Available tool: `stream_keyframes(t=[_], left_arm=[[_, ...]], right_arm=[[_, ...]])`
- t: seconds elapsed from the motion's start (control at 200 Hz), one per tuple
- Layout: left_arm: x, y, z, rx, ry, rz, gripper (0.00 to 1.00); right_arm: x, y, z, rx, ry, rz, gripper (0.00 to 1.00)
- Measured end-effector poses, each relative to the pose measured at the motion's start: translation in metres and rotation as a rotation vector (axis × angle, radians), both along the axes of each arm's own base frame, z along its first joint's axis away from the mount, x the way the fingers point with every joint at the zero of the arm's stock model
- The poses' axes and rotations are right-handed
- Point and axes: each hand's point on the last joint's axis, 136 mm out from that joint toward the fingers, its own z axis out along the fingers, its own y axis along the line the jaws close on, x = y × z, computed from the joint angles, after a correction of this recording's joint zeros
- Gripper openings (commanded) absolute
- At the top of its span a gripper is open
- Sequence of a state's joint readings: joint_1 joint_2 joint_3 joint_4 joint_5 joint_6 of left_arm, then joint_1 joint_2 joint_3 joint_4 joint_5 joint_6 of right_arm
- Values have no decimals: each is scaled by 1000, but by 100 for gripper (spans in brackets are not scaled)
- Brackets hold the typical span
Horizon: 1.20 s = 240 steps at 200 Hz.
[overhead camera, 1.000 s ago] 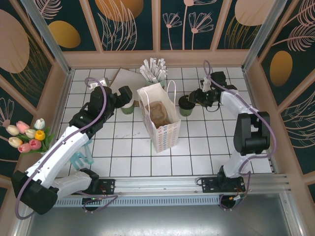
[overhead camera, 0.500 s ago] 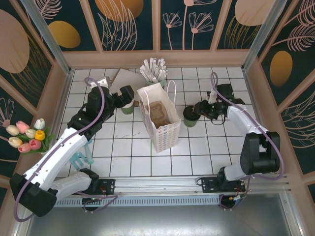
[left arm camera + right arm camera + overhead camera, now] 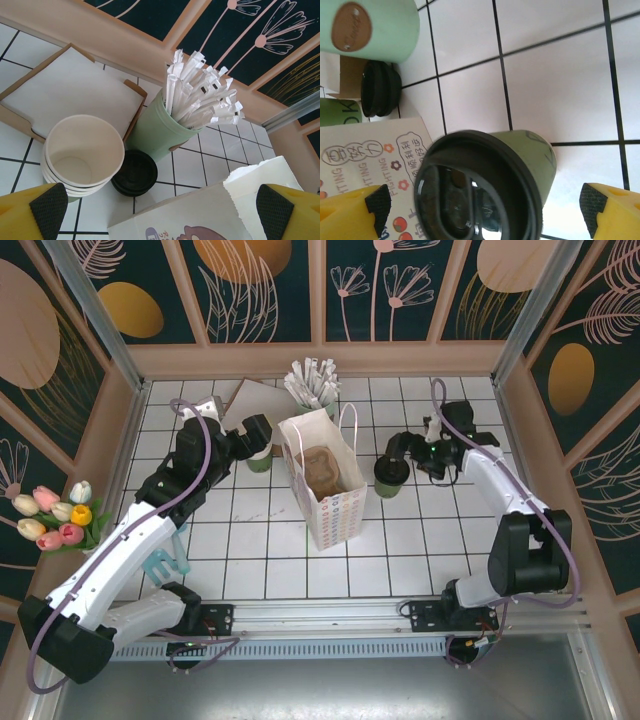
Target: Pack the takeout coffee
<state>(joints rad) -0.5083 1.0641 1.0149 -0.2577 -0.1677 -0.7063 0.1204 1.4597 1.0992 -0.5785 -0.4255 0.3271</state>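
Observation:
The takeout coffee [image 3: 391, 472], a dark green cup with a dark lid, stands on the tiles just right of the paper bag [image 3: 325, 480]. In the right wrist view the takeout coffee [image 3: 520, 160] sits between the wide-spread fingertips [image 3: 377, 202] of my right gripper [image 3: 485, 202], with a gap on each side. My right gripper [image 3: 405, 458] is open around it. My left gripper [image 3: 262, 435] hovers open at the bag's far left, over the stack of cream cups [image 3: 82, 152], with nothing between its fingers.
A pale green cup of wrapped sticks [image 3: 165, 127] and a pile of black lids [image 3: 134, 172] stand beside the cream cups. A cardboard tray of napkins [image 3: 75, 95] lies behind them. Tulips [image 3: 55, 515] lie at the left wall. Walls enclose the table.
My right gripper drew the coffee a little nearer and to the right, then opened and let go of it. The left arm has barely moved.

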Motion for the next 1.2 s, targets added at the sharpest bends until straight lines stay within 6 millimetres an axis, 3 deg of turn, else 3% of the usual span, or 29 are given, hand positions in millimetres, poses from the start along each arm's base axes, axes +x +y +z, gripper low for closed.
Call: stream_keyframes(t=[0.19, 0.365, 0.515, 0.831, 1.061, 1.201], left_arm=[[0, 4, -4, 11, 3, 20, 98], [0, 7, -10, 23, 13, 33, 98], [-2, 11, -23, 42, 35, 46, 99], [-4, 13, -32, 57, 53, 52, 98], [-3, 13, -35, 67, 61, 50, 98], [-4, 13, -42, 86, 83, 47, 98]], right_arm=[[7, 11, 18, -141, -34, -9, 99], [1, 24, -4, -265, 48, 32, 99], [-5, 22, -23, -339, 131, 44, 99], [-7, 23, -15, -366, 139, 57, 99], [-14, 26, -29, -388, 210, 89, 99], [-13, 27, -26, -397, 221, 104, 99]])
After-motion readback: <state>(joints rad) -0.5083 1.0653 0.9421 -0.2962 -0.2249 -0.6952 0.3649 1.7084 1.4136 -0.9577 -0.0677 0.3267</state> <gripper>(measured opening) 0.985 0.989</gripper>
